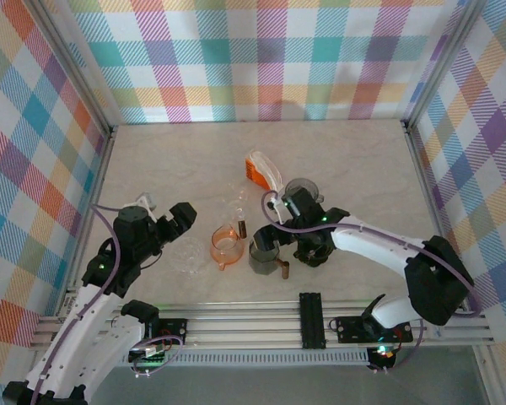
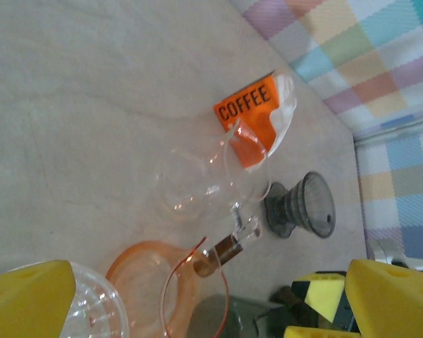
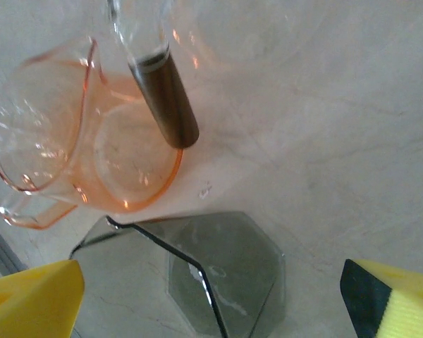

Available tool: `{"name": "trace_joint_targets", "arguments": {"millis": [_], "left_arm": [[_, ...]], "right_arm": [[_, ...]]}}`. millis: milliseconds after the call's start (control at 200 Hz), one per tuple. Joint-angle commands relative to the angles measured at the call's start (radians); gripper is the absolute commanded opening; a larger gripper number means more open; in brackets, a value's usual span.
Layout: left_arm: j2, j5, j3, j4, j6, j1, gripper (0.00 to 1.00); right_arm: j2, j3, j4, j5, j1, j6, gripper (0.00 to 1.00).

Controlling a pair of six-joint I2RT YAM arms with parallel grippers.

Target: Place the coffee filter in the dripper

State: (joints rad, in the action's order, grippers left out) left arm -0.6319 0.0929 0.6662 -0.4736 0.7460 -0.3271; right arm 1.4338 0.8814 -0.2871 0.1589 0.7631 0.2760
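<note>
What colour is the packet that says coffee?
The packet is orange with black lettering and a white edge; the left wrist view shows it best.

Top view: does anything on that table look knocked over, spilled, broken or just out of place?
Nothing looks spilled or broken. The one untidy thing is the orange COFFEE pack, lying flat and askew beyond the clear glass jug, with white paper poking out of one end.
</note>
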Motion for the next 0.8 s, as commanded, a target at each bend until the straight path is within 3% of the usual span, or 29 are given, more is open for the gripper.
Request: {"name": "trace_joint_targets", "arguments": {"millis": [0,530,800], "left_arm": [[0.01,0.045,-0.017,-0.014,0.01,-0.012,0.98],[-0.001,0.066,-0.062,0.027,0.025,-0.048,0.98],[-0.019,0.023,-0.047,0.042,0.03,-0.141,0.99]], "right_arm": [[0.016,0.041,-0.023,0.03,0.032,-0.035,0.93],[0.002,-0.006,-0.013,0.062,0.157,-0.004,0.82],[-0.213,-0.075,-0.011,-0.186,0.144,0.13,0.85]]}}
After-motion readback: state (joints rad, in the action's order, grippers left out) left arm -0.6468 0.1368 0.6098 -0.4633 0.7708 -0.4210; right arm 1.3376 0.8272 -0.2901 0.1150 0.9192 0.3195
